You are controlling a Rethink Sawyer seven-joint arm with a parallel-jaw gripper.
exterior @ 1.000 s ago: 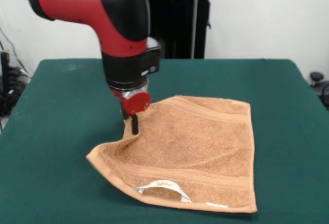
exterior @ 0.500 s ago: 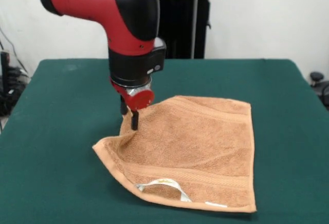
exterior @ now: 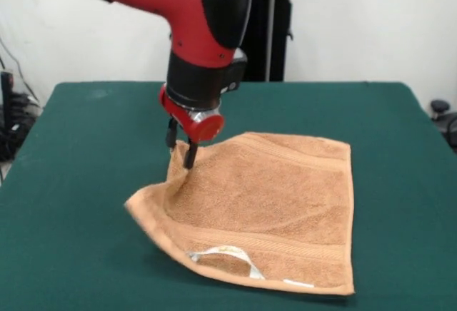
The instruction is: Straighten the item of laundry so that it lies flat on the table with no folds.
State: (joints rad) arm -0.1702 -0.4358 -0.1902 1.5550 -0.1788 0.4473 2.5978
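The light-brown terry towel (exterior: pixel 264 207) lies on the dark green table (exterior: pixel 86 182), mostly spread out. Its left part is lifted and bunched, with a raised fold along the left edge. A white label (exterior: pixel 227 255) with a yellow mark shows at the near edge. My gripper (exterior: pixel 181 153) is at the towel's far left corner, open and a little above the table. The red and black arm comes down from above.
The black pedestal (exterior: pixel 268 26) stands behind the table's far edge. Dark cables and gear (exterior: pixel 13 115) sit beyond the left edge of the table. A dark object (exterior: pixel 443 115) shows at the right edge.
The gripper has turned and moved slightly away from the camera. The towel's left edge has been drawn up and in.
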